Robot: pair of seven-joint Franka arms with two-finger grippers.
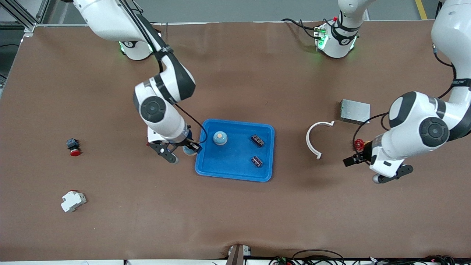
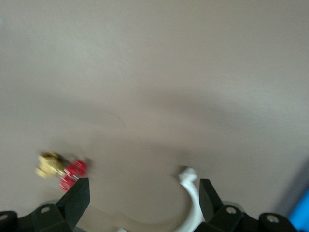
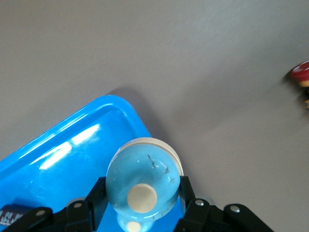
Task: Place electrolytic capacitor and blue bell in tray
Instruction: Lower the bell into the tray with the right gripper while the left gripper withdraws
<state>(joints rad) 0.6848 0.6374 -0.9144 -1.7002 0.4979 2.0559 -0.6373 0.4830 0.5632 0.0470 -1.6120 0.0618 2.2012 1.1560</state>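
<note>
Brown cloth covers the whole table you are working on. Your right gripper hangs over the blue tray at its rim toward the right arm's end, fingers pinched on a blue bell, which the right wrist view shows gripped above the tray's corner. A second blue bell already sits inside the tray, beside two small dark components lying toward the tray's other end; whether either is the capacitor you cannot tell. Your left gripper moves with its fingers spread wide, well above the cloth between a red-and-brass valve and a white curved clip. A grey metal box lies just beside that clip.
</note>
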